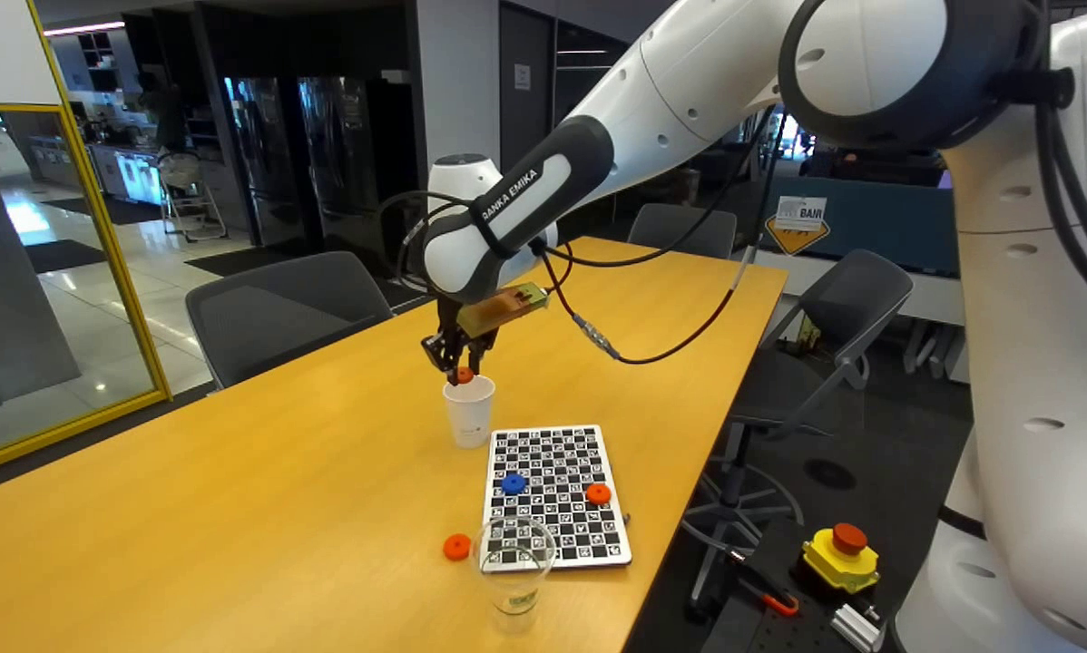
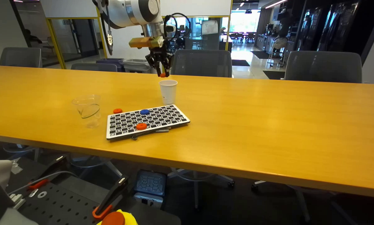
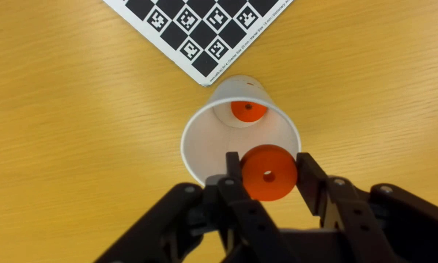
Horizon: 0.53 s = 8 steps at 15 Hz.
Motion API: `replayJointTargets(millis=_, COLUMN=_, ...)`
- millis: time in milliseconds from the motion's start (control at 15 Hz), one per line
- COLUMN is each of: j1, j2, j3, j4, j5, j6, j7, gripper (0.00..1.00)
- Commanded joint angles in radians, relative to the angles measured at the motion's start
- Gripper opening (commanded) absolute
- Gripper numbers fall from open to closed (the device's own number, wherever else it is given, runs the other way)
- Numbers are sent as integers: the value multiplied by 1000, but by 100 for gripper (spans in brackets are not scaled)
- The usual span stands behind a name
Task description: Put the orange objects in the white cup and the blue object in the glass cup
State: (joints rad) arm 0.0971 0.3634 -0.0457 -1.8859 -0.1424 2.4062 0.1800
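1. Round orange disc [image 3: 272, 163]: clamped in black gripper [image 2: 163, 75], just above white paper-like cup [image 2: 168, 92].
2. Second orange disc [image 3: 248, 114]: inside that cup.
3. Third orange disc [image 1: 598, 493], round blue disc [image 1: 514, 484]: on black-and-white checkered board [image 1: 557, 458].
4. Fourth orange disc [image 1: 457, 547]: yellow table [image 1: 280, 490], near clear see-through cup [image 2: 88, 111].

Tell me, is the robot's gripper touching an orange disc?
Touching. The wrist view shows the gripper pinching an orange disc from both sides.

Orange-red, blue, checks

The hand [image 3: 269, 167] is black, the held disc [image 3: 268, 175] orange-red. The paper cup [image 1: 470, 419] beneath is white, the inner disc [image 3: 248, 112] orange-red. Farther from the hand: two orange-red discs [image 1: 599, 493], a blue disc [image 1: 513, 484], a black-and-white checkered calibration board [image 1: 555, 472], a colourless see-through cup [image 1: 514, 576].
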Motion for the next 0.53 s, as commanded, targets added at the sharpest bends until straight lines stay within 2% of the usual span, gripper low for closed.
replayJointTargets(millis=0, j1=-9, j2=58, j3=0, j4=91, j5=-2, j6=-57, j7=11, gripper=24)
replayJointTargets(millis=133, j1=-10, j2=74, j3=-1, j4=109, j5=0, j6=-72, j7=14, gripper=25)
replayJointTargets(millis=200, j1=-8, j2=81, j3=-3, j4=118, j5=0, j6=-81, j7=24, gripper=67)
replayJointTargets(millis=267, j1=-9, j2=85, j3=-3, j4=124, j5=4, j6=-92, j7=29, gripper=67)
replayJointTargets(millis=333, j1=-7, j2=88, j3=-4, j4=126, j5=3, j6=-97, j7=37, gripper=72)
replayJointTargets(millis=467, j1=-1, j2=85, j3=-9, j4=125, j5=-5, j6=-107, j7=61, gripper=88)
